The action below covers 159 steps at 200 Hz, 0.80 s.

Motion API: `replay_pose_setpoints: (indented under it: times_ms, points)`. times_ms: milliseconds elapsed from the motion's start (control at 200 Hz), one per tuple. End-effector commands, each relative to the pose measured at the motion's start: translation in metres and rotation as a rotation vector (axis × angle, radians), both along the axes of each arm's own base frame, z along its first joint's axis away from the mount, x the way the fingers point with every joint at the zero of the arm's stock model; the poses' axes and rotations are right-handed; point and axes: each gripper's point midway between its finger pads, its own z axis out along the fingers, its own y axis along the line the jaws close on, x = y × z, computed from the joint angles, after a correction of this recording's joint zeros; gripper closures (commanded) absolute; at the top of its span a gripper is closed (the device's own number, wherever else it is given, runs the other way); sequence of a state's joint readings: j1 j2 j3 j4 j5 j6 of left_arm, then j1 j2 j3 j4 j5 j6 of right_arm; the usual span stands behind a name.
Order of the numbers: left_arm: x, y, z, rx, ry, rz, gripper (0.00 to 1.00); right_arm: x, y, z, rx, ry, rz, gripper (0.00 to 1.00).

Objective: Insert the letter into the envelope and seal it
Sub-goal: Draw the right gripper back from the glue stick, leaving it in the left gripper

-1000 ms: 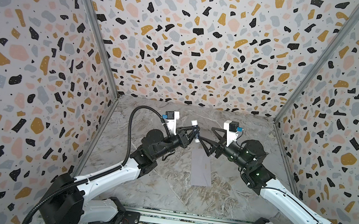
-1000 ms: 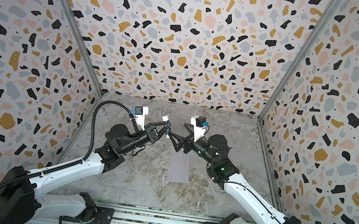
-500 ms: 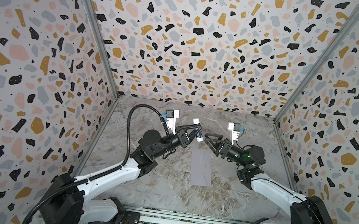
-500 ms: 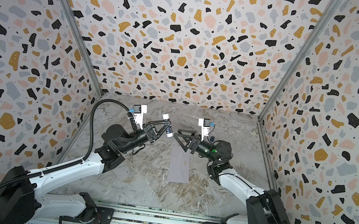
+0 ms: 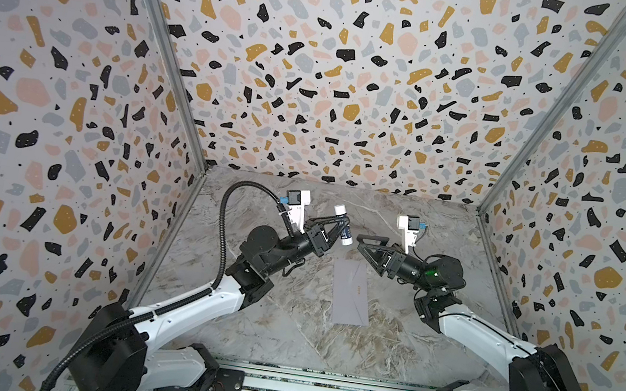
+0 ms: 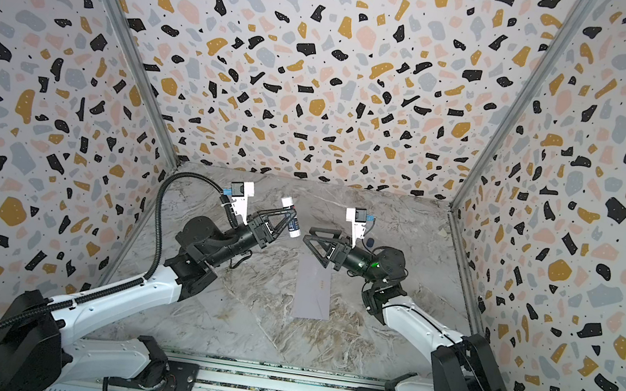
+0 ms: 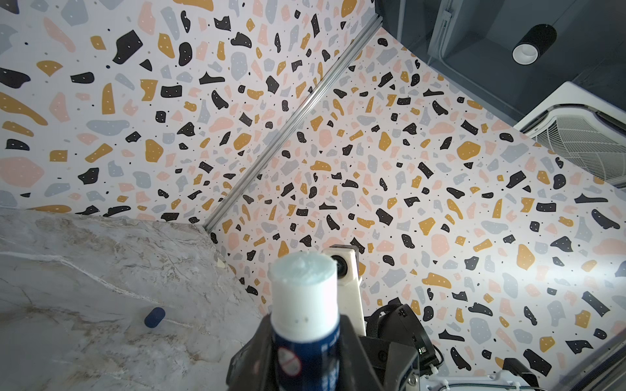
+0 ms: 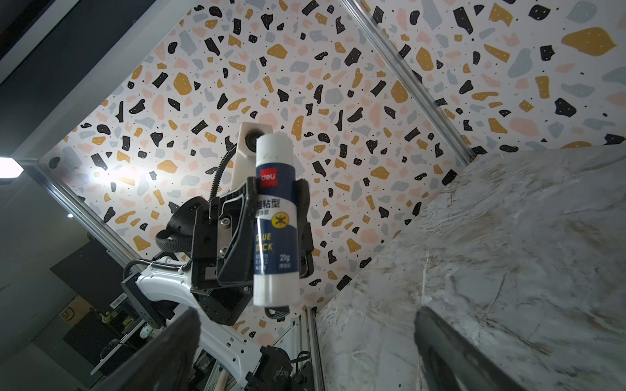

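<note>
the envelope [image 5: 351,294] lies flat on the marble table [image 5: 282,335], between the two arms and below both grippers, touched by neither. the letter does not show as a separate sheet in any view; the judgement is that it is already inside the envelope, so the insertion step counts as done. whether the flap is folded down or stuck cannot be told from the top views, where the envelope reads as a plain rectangle. the left gripper [image 5: 341,228] is raised above the table with its jaws narrowed on a glue stick [image 8: 276,216], clamped across the blue label. the white glue end is exposed, and a dark blue cap [image 7: 154,317] lies on the table near the back wall, so the stick is ready for use. the right gripper [image 5: 367,254] stands wide and empty, facing the stick from just beside it, above the far end of the envelope. remaining work, as judged: apply glue to the flap, then fold and press the flap shut.
</note>
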<state>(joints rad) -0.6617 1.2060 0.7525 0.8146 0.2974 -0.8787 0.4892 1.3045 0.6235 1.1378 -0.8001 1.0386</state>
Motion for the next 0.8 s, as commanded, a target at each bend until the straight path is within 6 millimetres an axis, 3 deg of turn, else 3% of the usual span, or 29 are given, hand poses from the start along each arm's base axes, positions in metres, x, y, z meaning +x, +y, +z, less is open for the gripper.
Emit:
replay_pose_setpoints:
  times_ms: [0,360,791]
  points:
    - [-0.005,0.007,0.019,-0.051,-0.068,0.006,1.0,-0.004,-0.002,0.013,-0.003,-0.052,-0.012,0.01]
    - [-0.006,0.007,0.021,-0.101,-0.044,-0.016,1.0,-0.006,0.001,0.02,0.059,-0.056,-0.021,0.05]
    - [-0.005,0.006,0.02,-0.122,-0.037,-0.029,1.0,-0.014,0.019,0.032,0.138,-0.056,0.009,0.22]
